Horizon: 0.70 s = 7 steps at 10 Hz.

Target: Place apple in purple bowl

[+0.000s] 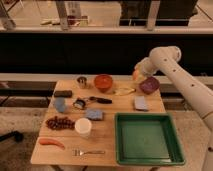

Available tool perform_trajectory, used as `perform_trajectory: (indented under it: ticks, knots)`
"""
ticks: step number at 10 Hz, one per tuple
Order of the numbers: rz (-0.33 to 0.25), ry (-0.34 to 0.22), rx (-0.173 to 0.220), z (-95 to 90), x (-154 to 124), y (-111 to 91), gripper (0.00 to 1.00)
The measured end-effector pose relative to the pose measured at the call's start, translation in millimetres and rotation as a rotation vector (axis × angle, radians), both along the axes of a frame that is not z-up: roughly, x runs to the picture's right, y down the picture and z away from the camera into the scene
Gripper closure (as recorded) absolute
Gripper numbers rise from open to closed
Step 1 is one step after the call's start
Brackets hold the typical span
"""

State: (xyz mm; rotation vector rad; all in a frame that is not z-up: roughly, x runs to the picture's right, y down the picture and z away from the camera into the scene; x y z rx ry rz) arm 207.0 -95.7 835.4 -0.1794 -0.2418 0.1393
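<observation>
Claw [137, 74] grips the apple [134, 76], hanging above the table's [106, 134] far edge, at 10 o'clock of the purple bowl [149, 85]. Step in hand: carry. Best shift toward 4 o'clock until centred over the bowl, lower near its rim, then release gently.

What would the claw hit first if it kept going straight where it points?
Probably the pale yellow banana-like item, just left of the purple bowl. The claw, shut on the apple, points down-left above it; depth is unclear.
</observation>
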Motion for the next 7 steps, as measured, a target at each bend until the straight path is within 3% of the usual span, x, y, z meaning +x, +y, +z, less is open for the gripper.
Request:
perform_trajectory:
  ticks: [7]
  knots:
    - [0.086,0.002,-0.024,18.0,32,2,0.96]
